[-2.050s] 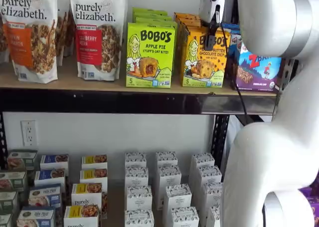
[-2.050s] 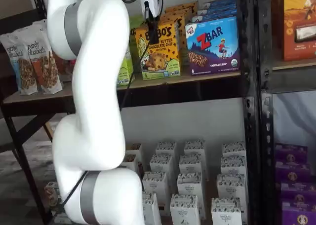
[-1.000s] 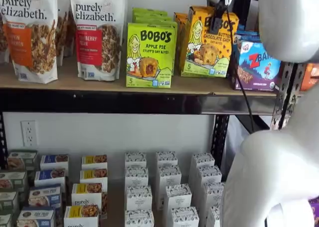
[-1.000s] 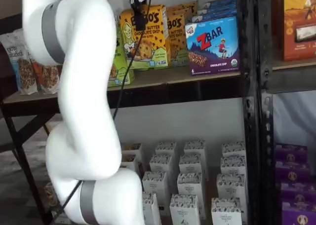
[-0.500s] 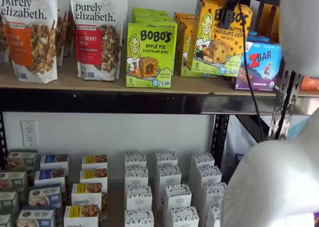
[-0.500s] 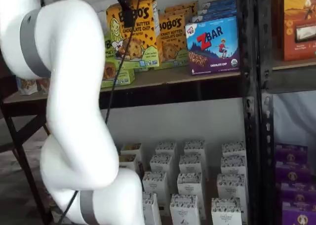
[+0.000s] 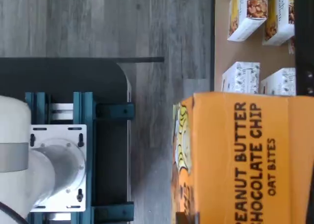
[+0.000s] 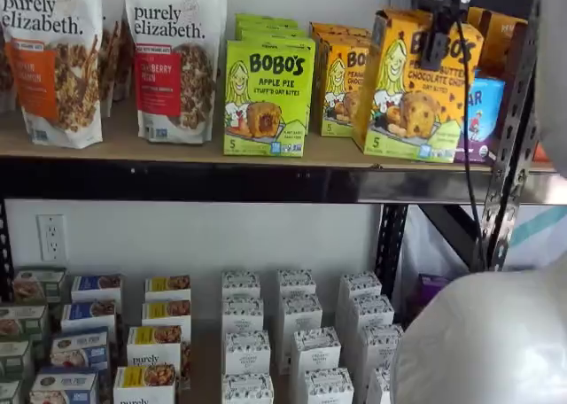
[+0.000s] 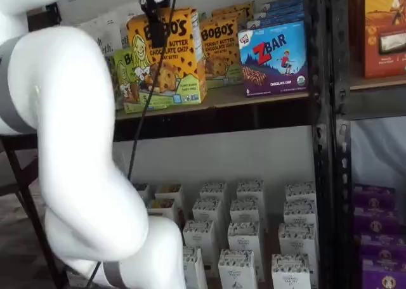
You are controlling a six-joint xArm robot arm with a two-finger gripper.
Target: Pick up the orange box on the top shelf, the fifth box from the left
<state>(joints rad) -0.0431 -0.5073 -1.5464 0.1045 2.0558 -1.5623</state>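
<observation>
Since half a second ago, the orange box [image 8: 416, 85] has come farther forward and now hangs clear in front of the top shelf [image 8: 248, 181], its lower edge above the black front rail in both shelf views. Gripper [image 8: 436, 48] fingers are clamped on the box's upper part, a black finger lying over the printed front in both shelf views [image 9: 155, 32]. Behind it, a second orange Bobo's box [image 9: 219, 45] stands on the board, with the ZBar box [image 9: 274, 57] just beside that. Lime-green Apple Pie box [image 8: 267, 97] stands upright on the shelf. Wrist view shows the held box's face [image 7: 245, 160] above grey flooring.
</observation>
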